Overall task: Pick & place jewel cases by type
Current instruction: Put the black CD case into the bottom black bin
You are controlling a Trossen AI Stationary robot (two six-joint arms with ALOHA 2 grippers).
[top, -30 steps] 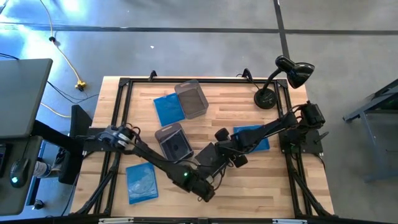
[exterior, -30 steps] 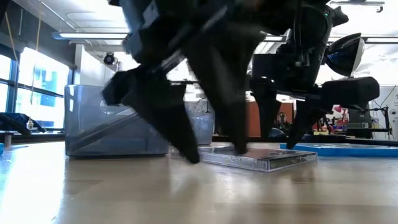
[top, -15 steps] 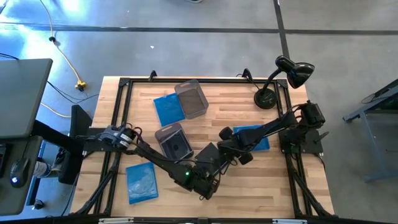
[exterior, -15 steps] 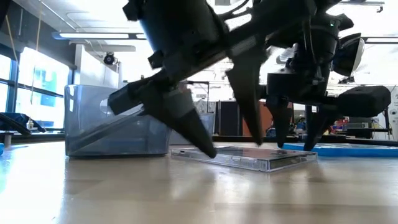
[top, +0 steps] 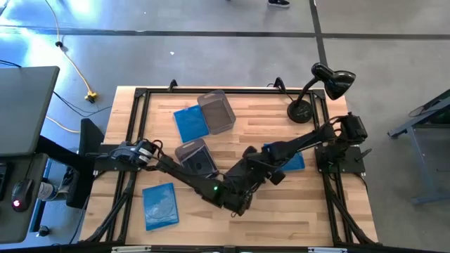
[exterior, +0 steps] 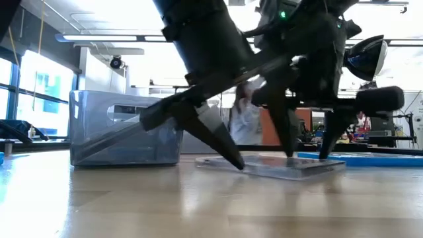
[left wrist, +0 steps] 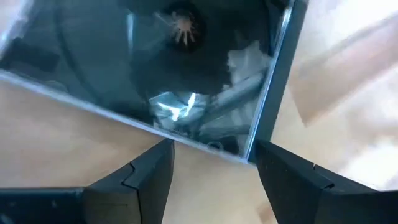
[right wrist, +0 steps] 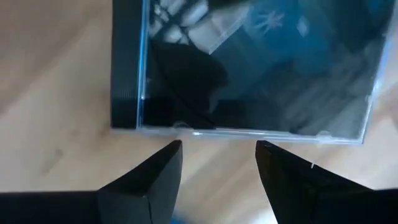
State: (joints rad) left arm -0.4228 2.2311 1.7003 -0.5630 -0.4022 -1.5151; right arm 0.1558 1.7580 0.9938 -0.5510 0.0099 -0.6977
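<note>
A dark jewel case (exterior: 271, 165) with a clear lid lies flat on the wooden table, between my two grippers. My left gripper (left wrist: 214, 149) comes in from the table's near left and stands open at one edge of the case, close to a corner. My right gripper (right wrist: 217, 149) comes in from the right, open, its tips just off the opposite edge (right wrist: 249, 132). In the high view both grippers (top: 242, 191) (top: 253, 169) crowd over the case and hide it. My left gripper meets the dark case's edge (left wrist: 205, 144) near a corner with its open fingers, slanting down from the table's near left. One fingertip (exterior: 232, 158) comes down against the case's rim. The case lies flat on the table. My right gripper: I cannot tell whether its fingertips touch the case.
Blue jewel cases lie at the far left (top: 188, 123), the near left (top: 159, 205) and under the right arm (top: 290, 158). Two smoky tubs (top: 216, 111) (top: 195, 158) stand left of centre. A black desk lamp (top: 316, 88) stands at the far right. A person (exterior: 248, 122) shows in the room behind.
My left gripper has moved a little toward the table's right and far side and has rolled about its own line. My right gripper has rolled too. The dark case has shifted slightly on the table and stays flat.
</note>
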